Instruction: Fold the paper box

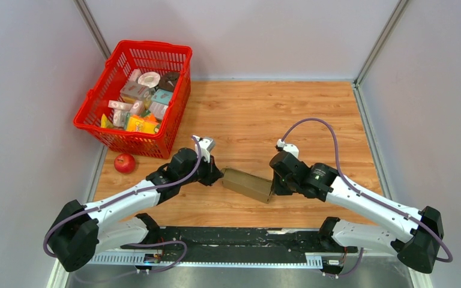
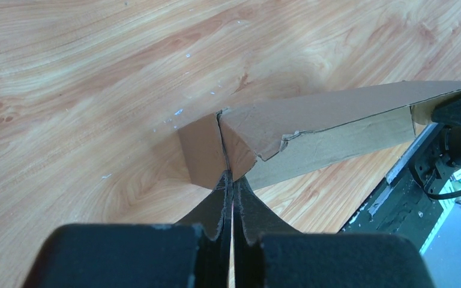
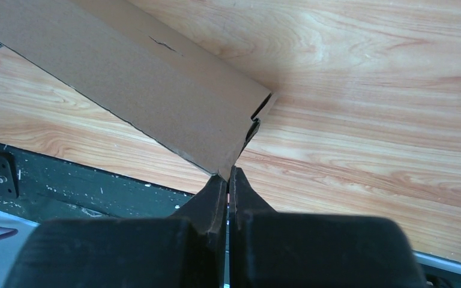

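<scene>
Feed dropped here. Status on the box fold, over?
Left gripper, right gripper both shut, tips at opposite ends of paper box. Box looks only partly folded. Basket, apple well aside.

Box (image 1: 247, 184) plain brown, unprinted; table (image 1: 264, 114) pale orange wood grain. My arms (image 1: 126, 197) white with black joints, cables (image 1: 311, 120) purple, fingers (image 2: 214, 210) matte black. Basket (image 1: 135, 144) bright red lattice, apple (image 1: 125, 162) red.

No readable text or labels, print on packages (image 1: 135, 91) in red basket (image 1: 135, 143) too small to read
</scene>
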Robot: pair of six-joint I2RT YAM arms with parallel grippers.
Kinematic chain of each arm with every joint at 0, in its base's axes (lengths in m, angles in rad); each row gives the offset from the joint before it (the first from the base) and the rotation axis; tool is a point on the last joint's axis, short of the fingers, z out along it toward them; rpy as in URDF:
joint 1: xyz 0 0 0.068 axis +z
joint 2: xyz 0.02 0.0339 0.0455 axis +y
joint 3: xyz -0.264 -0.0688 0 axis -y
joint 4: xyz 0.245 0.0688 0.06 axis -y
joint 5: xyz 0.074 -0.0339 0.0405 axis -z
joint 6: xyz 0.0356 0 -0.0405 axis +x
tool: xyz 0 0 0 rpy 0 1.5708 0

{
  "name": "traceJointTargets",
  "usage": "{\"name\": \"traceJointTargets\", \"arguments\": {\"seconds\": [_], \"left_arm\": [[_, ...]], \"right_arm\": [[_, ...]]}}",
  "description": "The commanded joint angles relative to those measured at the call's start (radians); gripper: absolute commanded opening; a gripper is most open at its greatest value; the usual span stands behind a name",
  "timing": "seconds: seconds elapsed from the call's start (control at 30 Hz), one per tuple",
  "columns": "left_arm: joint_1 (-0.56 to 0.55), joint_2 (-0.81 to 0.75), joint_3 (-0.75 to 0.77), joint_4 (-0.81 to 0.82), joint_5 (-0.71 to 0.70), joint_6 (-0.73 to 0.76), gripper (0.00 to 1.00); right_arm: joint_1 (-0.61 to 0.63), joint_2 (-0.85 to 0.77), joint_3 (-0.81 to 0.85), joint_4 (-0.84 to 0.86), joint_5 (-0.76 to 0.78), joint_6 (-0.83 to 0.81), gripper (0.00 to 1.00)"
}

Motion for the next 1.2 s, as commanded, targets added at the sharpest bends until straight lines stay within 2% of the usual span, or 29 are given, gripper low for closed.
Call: {"name": "traceJointTargets", "arguments": {"seconds": [0.0, 0.13, 0.37, 0.67, 0.73, 0.8, 0.87, 0.9, 1.0, 1.1, 1.17], "left_arm": [[-0.006, 0.026, -0.016, -0.049, 0.001, -0.002, 0.0], [-0.004, 0.024, -0.016, -0.051, 0.006, -0.004, 0.0], [-0.004, 0.013, -0.022, -0.051, -0.011, -0.007, 0.0], [-0.007, -0.02, -0.043, -0.051, -0.058, -0.027, 0.0], [-0.007, -0.029, -0.054, -0.049, -0.081, -0.033, 0.0], [-0.007, -0.042, -0.068, -0.051, -0.094, -0.044, 0.0], [-0.009, -0.052, -0.071, -0.051, -0.107, -0.053, 0.0], [-0.009, -0.054, -0.074, -0.049, -0.112, -0.054, 0.0], [-0.013, -0.063, -0.072, -0.051, -0.115, -0.061, 0.0], [-0.021, -0.072, -0.065, -0.052, -0.127, -0.062, 0.0], [-0.024, -0.072, -0.063, -0.061, -0.137, -0.062, 0.0]], "right_arm": [[-0.002, 0.002, 0.029, -0.039, 0.019, -0.051, 0.0], [-0.002, 0.003, 0.019, -0.005, 0.007, -0.037, 0.0], [0.006, 0.016, -0.061, 0.183, -0.034, 0.027, 0.0], [0.075, -0.02, -0.173, 0.305, 0.094, -0.019, 0.0], [0.073, -0.041, -0.149, 0.276, 0.088, -0.053, 0.11], [0.072, -0.064, -0.13, 0.243, 0.065, -0.05, 0.32], [0.072, -0.107, -0.1, 0.191, 0.013, -0.011, 0.44], [0.069, -0.121, -0.091, 0.171, -0.001, 0.018, 0.63], [0.026, -0.196, -0.101, 0.13, -0.053, 0.177, 0.88], [-0.055, -0.294, -0.156, 0.177, -0.099, 0.308, 0.96], [-0.141, -0.348, -0.19, 0.249, -0.145, 0.364, 0.95]]}}
